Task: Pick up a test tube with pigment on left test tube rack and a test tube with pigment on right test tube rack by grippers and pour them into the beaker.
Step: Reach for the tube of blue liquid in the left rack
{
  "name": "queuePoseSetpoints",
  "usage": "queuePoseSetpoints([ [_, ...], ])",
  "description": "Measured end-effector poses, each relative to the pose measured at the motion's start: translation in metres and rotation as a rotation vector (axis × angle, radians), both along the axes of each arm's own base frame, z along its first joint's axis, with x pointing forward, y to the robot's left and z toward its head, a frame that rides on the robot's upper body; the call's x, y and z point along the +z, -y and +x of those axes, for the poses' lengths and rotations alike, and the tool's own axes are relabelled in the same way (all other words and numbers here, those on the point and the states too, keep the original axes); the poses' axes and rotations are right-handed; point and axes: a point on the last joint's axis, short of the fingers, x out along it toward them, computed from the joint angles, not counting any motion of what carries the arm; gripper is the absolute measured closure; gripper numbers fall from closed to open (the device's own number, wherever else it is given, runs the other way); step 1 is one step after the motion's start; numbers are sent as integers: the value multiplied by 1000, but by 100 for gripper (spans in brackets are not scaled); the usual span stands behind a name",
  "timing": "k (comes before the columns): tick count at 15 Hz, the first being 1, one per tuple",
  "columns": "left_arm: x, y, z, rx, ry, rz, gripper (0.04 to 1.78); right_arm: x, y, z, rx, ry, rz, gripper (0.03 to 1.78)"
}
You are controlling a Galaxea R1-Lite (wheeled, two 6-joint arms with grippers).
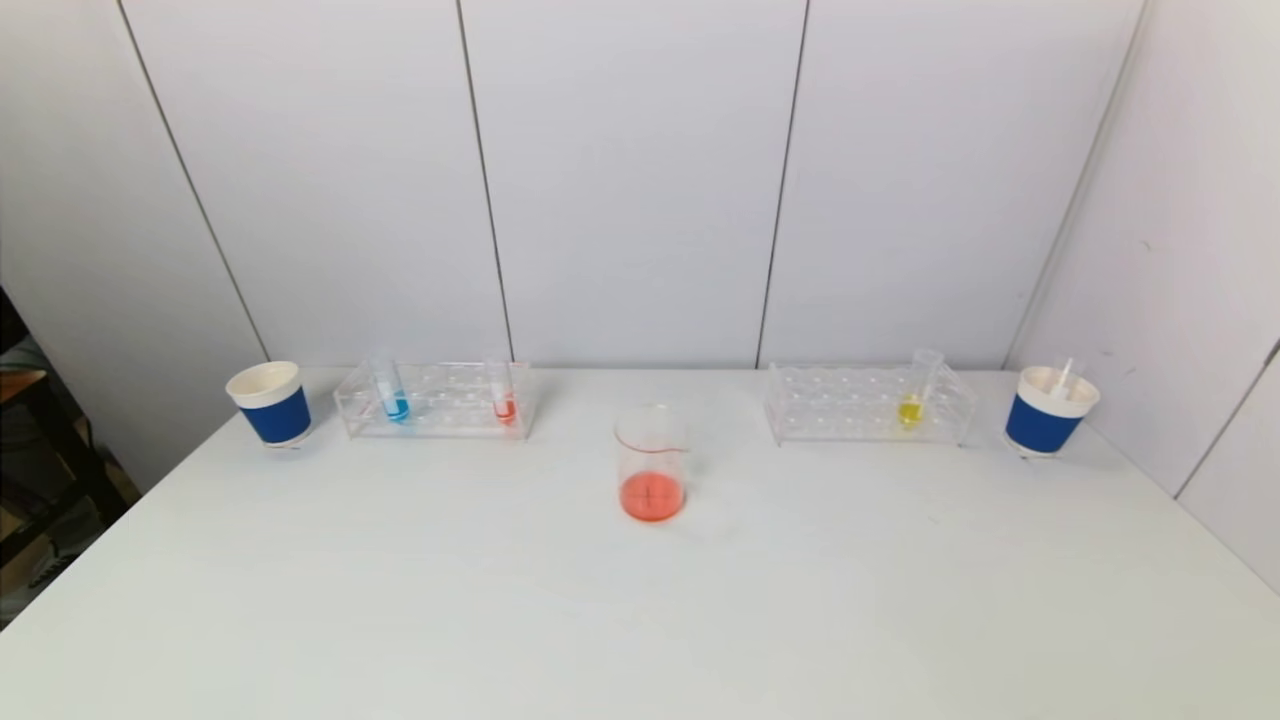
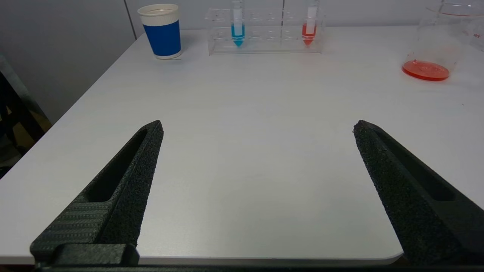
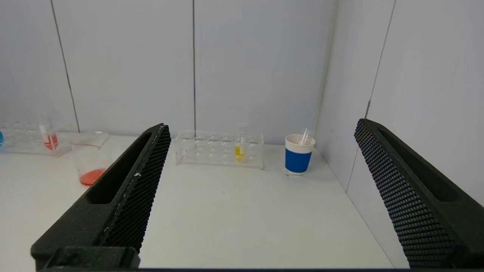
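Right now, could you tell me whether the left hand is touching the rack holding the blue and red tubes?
Apart. The left wrist view shows the open left hand over bare table, with the left rack far beyond its fingertips.

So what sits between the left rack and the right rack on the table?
Only the beaker, holding some red liquid, a little nearer the robot than the left rack and right rack. The head view shows the rest of that stretch bare.
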Motion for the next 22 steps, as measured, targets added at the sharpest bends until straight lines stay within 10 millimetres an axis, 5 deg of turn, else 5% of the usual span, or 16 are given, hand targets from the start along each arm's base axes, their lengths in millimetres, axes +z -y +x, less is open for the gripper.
queuePoseSetpoints([
  [16,0,0,0,0,1,0,6,-98,0,62,-8,-235,-11,4],
  [22,0,0,0,0,0,0,6,-105,-1,63,-2,-284,2,4],
])
